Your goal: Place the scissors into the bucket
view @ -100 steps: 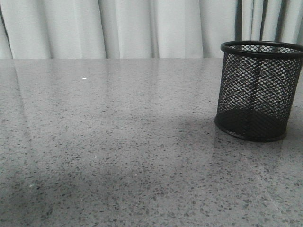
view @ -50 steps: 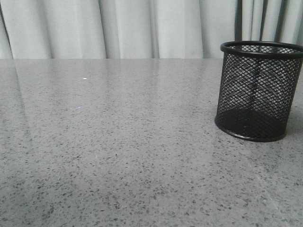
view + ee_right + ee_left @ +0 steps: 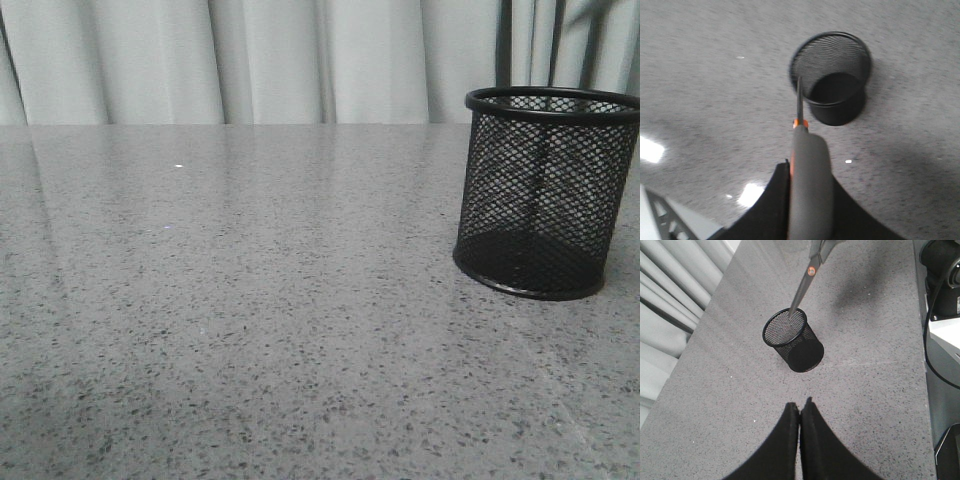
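The bucket [image 3: 545,190], a black wire-mesh cup, stands upright at the right of the grey table and looks empty. It also shows in the left wrist view [image 3: 792,340] and the right wrist view [image 3: 832,75]. My right gripper [image 3: 807,172] is shut on the grey handles of the scissors [image 3: 807,185], held above the table with the dark blades pointing down toward the bucket's rim. In the left wrist view the scissors [image 3: 802,285] hang with their tip just over the rim. My left gripper [image 3: 800,407] is shut and empty, high above the table. Neither gripper shows in the front view.
The speckled grey table [image 3: 250,300] runs back to pale curtains [image 3: 250,60]. In the left wrist view the table's edge and dark robot gear with cables [image 3: 940,315] lie along one side.
A broad shadow on the table in front of the bucket has faded away over the last second. The bucket has not moved.
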`<act>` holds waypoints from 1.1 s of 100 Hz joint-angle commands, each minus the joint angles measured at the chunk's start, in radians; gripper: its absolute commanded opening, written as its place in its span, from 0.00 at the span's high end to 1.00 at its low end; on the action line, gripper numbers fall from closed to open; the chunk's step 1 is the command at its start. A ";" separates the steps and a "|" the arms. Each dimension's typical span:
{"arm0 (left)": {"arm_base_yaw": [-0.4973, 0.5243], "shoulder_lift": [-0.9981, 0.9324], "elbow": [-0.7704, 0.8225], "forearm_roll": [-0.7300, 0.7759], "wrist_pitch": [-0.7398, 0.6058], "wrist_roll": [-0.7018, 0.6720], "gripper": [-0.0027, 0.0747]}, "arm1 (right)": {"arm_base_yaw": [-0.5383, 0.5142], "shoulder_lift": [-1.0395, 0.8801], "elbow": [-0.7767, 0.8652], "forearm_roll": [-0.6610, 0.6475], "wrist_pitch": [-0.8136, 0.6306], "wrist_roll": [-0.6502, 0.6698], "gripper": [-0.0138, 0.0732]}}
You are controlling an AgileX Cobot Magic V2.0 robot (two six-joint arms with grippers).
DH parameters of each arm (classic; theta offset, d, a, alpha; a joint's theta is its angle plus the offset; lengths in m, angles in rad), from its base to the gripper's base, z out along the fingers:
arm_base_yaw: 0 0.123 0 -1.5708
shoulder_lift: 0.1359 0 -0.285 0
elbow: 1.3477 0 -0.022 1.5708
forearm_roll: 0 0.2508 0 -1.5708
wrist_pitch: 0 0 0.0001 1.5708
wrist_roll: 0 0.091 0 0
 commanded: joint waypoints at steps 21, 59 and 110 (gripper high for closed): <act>-0.006 0.001 -0.019 -0.066 -0.097 -0.014 0.99 | 0.000 0.230 -0.084 -0.075 0.027 -0.016 0.90; -0.006 0.001 -0.019 -0.129 -0.097 -0.014 0.99 | 0.000 0.502 -0.231 -0.073 0.027 -0.016 0.61; -0.006 -0.164 0.318 0.033 -0.909 -0.553 0.99 | 0.000 0.353 -0.461 -0.121 -0.004 -0.054 0.85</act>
